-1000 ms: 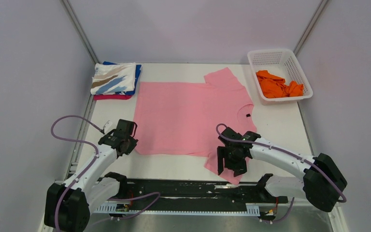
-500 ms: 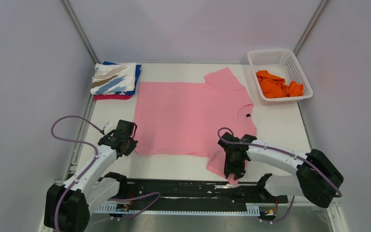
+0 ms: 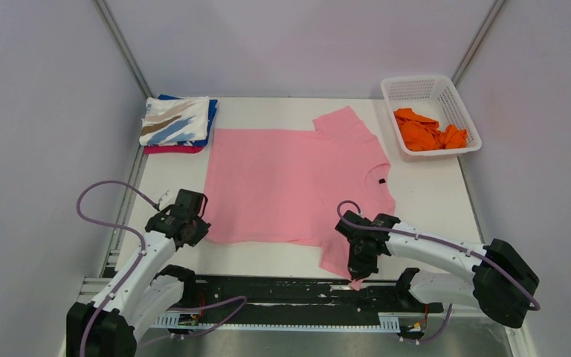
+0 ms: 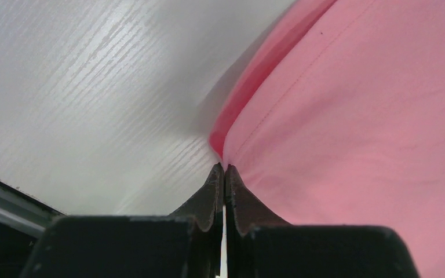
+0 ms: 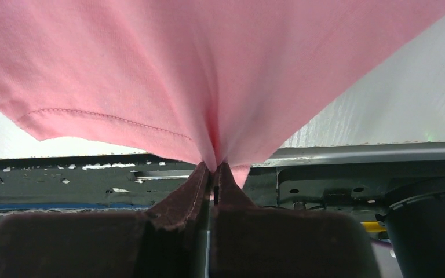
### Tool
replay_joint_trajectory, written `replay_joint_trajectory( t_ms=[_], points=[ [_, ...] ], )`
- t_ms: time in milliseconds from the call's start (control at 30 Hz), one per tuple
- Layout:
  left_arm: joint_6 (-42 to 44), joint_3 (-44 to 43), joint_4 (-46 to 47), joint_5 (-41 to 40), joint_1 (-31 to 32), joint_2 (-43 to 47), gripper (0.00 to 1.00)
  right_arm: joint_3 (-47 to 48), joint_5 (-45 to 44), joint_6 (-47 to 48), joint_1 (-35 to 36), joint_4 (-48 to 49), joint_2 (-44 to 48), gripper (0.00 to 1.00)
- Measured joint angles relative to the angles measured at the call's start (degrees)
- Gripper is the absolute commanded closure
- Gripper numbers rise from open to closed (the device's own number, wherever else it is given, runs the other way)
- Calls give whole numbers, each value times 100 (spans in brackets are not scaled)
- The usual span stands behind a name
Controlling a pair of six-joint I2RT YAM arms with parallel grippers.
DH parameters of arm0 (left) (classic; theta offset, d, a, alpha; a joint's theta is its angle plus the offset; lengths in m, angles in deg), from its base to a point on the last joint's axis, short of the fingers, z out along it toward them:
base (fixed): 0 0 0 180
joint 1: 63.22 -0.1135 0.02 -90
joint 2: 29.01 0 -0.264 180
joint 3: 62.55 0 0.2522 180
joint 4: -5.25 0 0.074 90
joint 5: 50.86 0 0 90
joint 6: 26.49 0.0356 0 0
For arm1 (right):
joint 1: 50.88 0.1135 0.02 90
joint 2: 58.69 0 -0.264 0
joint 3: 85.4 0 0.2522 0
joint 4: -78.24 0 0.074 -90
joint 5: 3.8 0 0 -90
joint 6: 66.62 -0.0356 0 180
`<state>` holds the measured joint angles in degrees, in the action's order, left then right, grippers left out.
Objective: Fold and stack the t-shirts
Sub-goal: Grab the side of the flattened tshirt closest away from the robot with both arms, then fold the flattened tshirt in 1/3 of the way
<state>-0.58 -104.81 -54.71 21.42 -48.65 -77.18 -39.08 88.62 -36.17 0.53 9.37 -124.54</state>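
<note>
A light pink t-shirt point(image 3: 290, 182) lies spread flat mid-table, collar to the right. My left gripper point(image 3: 199, 229) is at its near left corner, shut on the hem point(image 4: 225, 168). My right gripper point(image 3: 357, 274) is shut on the near sleeve point(image 5: 214, 167), which it holds pinched and lifted by the table's front edge. An orange t-shirt point(image 3: 425, 132) lies crumpled in the basket. Folded t-shirts point(image 3: 177, 121) are stacked at the back left: a white streaked one on top, blue and magenta edges showing beneath.
The white lattice basket point(image 3: 431, 88) stands at the back right corner. A black rail point(image 3: 290, 294) with the arm bases runs along the near edge. Grey walls enclose the table on three sides.
My right gripper has come down on the near sleeve, shut on it and drawn it toward the front edge. My left gripper has pulled slightly toward the front edge and left with the hem corner.
</note>
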Motion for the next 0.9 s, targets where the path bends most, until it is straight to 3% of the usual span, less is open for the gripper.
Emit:
replay_joint_trajectory(
  t_ms=[300, 900],
  points=[
    [216, 0, 321, 557, 0, 13, 100, 457, -474, 129, -131, -11, -164, 100],
    [319, -1152, 1154, 557, -341, -1585, 100, 1987, -643, 1912, -2039, 1012, -925, 100]
  ],
)
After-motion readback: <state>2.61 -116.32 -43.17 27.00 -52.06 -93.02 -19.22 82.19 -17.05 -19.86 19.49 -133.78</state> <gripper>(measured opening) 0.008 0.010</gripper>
